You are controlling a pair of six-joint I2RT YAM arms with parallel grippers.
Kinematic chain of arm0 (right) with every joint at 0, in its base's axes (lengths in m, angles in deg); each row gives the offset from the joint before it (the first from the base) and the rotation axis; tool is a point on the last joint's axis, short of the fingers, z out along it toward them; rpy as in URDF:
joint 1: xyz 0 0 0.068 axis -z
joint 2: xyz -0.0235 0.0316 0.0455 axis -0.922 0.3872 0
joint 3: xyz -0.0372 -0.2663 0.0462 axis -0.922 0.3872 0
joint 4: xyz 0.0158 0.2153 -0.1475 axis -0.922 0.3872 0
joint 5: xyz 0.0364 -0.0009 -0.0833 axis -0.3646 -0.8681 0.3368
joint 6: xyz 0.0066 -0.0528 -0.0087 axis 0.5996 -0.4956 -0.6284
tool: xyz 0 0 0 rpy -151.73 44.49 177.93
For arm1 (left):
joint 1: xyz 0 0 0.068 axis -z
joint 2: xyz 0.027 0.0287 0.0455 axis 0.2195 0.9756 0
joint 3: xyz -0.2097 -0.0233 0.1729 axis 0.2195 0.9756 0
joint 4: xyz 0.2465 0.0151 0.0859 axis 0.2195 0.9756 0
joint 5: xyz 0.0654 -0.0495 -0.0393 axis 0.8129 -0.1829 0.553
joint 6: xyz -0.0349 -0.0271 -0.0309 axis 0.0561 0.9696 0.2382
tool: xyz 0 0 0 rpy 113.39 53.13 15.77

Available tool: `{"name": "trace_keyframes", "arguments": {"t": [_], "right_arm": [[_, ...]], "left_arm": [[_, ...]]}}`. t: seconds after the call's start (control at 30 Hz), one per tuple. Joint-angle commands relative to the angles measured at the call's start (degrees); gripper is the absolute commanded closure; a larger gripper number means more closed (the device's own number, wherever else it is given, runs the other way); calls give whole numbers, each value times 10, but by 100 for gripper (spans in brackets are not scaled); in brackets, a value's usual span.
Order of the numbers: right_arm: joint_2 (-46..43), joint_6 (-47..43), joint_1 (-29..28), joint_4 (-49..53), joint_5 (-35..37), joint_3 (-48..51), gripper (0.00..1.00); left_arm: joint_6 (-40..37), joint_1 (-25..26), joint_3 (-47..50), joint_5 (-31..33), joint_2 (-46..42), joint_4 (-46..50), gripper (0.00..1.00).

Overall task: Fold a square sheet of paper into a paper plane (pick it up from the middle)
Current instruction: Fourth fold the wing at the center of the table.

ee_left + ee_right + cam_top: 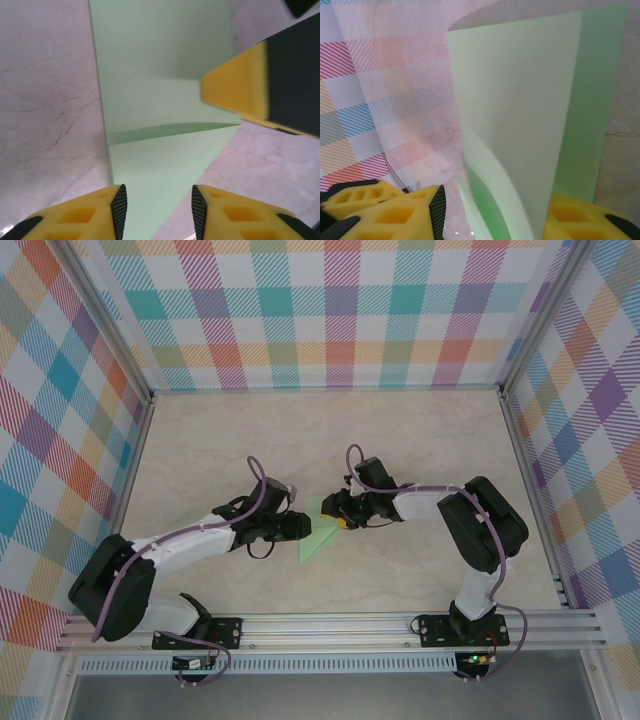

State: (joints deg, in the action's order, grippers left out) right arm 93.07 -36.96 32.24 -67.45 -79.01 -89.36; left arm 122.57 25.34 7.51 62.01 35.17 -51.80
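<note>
Yellow blocky fingers with black ribbed rubber pads sit at the bottom of the left wrist view. They belong to the left gripper, and they are apart with a clear gap. Under that gap and stretching away from the fingertips lies the thin, smooth, pale mint-green sheet of paper. It lies folded and partly raised on the pale tabletop, which looks like stone with fine crack lines. One fold line runs across the sheet, and one edge slants to a point just beyond the right finger. A yellow wedge-shaped fingertip of the other arm hangs over the far side of the sheet.

At the right wrist, the right gripper also has its fingers apart. A flap of the green sheet stands up between them, curled at the bottom near the pads. Past the left finger is a checked wall in soft colours.

From above, the sheet lies between the left gripper and the right gripper, mid-table.
</note>
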Motion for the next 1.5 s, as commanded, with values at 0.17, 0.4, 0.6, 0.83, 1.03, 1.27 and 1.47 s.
{"name": "trace_keyframes", "arguments": {"t": [0.17, 0.4, 0.6, 0.83, 1.03, 1.27, 1.47], "right_arm": [[1, -43, 8, 26, -33, -27, 56], [7, -60, 18, 43, -56, -45, 57], [7, -63, 20, 48, -69, -55, 57], [7, -63, 21, 55, -72, -57, 58], [10, -59, 21, 57, -72, -62, 58], [13, -55, 21, 58, -71, -63, 58], [14, -53, 21, 57, -69, -63, 58]], "left_arm": [[43, 52, 47, 93, -104, 29, 43], [53, 175, -4, 229, -26, 73, 36], [68, 227, -51, 309, 63, 102, 34], [76, 247, -66, 349, 102, 104, 37], [77, 258, -60, 349, 114, 89, 39], [78, 263, -58, 347, 136, 73, 46], [79, 265, -55, 356, 144, 71, 55]]}}
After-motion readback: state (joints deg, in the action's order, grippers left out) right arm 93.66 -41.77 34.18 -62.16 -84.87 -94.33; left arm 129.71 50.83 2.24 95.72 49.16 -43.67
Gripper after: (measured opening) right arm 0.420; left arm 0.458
